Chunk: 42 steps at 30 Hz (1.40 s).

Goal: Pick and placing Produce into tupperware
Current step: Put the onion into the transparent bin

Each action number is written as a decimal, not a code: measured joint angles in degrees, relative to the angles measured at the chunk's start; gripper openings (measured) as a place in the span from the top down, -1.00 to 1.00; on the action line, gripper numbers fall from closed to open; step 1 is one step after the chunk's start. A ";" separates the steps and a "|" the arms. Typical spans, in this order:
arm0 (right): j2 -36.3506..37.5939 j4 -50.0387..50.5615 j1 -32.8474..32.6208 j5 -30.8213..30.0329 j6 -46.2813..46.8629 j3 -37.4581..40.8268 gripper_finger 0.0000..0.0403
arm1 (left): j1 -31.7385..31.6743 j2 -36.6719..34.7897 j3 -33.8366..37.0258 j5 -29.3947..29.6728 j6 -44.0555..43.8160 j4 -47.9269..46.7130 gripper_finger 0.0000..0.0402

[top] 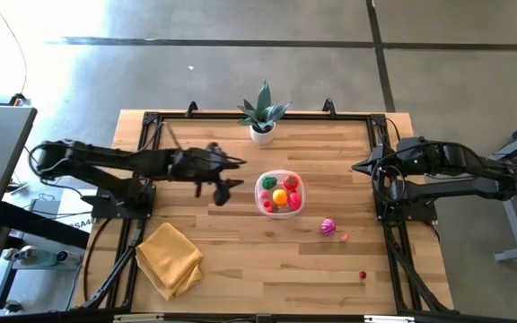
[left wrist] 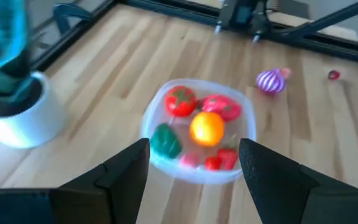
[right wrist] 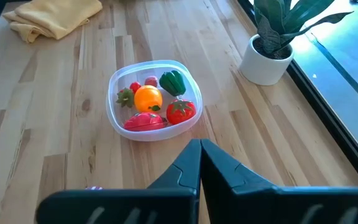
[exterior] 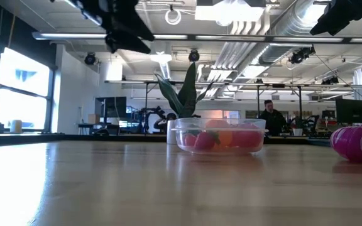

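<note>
The clear tupperware [top: 260, 185] stands on the table's middle. It holds several produce pieces, among them a tomato [left wrist: 180, 101], an orange [left wrist: 207, 127] and a green pepper [left wrist: 165, 140]. A magenta piece [top: 328, 226] lies on the wood to the tub's right, with a tiny pink bit [top: 344, 237] beside it. A small red piece [top: 363, 275] rests nearer the front edge. My left gripper [top: 238, 173] hovers open just left of the tub, above the table, with nothing between its fingers [left wrist: 126, 168]. My right gripper [right wrist: 199, 149] waits shut at the right side, raised and empty.
A potted green plant [top: 262, 117] in a white pot stands behind the tub near the far edge. A folded yellow cloth [top: 169, 258] lies at the front left. Black frame rails [top: 380, 144] run along the table's sides. Bare wood lies in front of the tub.
</note>
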<state>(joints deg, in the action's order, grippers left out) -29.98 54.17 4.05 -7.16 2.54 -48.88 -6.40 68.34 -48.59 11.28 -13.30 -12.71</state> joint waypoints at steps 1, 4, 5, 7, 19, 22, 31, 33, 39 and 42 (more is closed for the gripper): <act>0.00 0.00 0.00 0.00 -0.01 0.00 1.00 | 0.02 -1.78 1.64 0.54 0.02 -0.27 -0.19; 0.00 0.00 -0.02 0.02 0.01 0.00 1.00 | 0.02 -5.67 6.32 -0.23 -0.59 -0.43 -0.19; 0.00 0.01 -0.02 0.00 0.00 0.00 1.00 | 0.02 -6.58 7.49 -1.49 -1.29 -0.51 -0.19; 0.00 0.00 0.01 0.02 -0.01 0.00 1.00 | 0.02 -7.30 9.02 -3.92 -2.04 -0.16 -0.19; 0.00 0.01 -0.02 0.00 -0.01 0.00 1.00 | 0.02 -11.84 10.70 -12.05 -3.08 -3.01 -0.19; 0.00 0.00 -0.01 0.02 -0.01 0.00 1.00 | 0.19 -14.64 10.73 -11.02 -3.04 -6.25 -0.19; 0.00 0.01 -0.02 0.01 0.00 0.00 1.00 | 6.83 -19.02 10.72 -0.89 -3.55 -11.73 -0.01; 0.01 0.00 -0.02 0.01 -0.01 0.00 1.00 | 7.62 -19.15 10.71 0.45 -3.63 -11.42 0.09; 0.01 0.00 -0.02 0.00 -0.01 0.00 1.00 | 7.91 -19.13 10.68 1.13 -2.23 -11.62 0.33; 0.00 0.02 -0.01 0.00 0.01 0.00 1.00 | 7.91 -19.12 10.69 1.28 -1.57 -11.06 0.41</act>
<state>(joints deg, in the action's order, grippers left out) -29.98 54.19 4.03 -7.16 2.55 -48.88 1.52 49.22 -37.90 12.56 -14.88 -23.76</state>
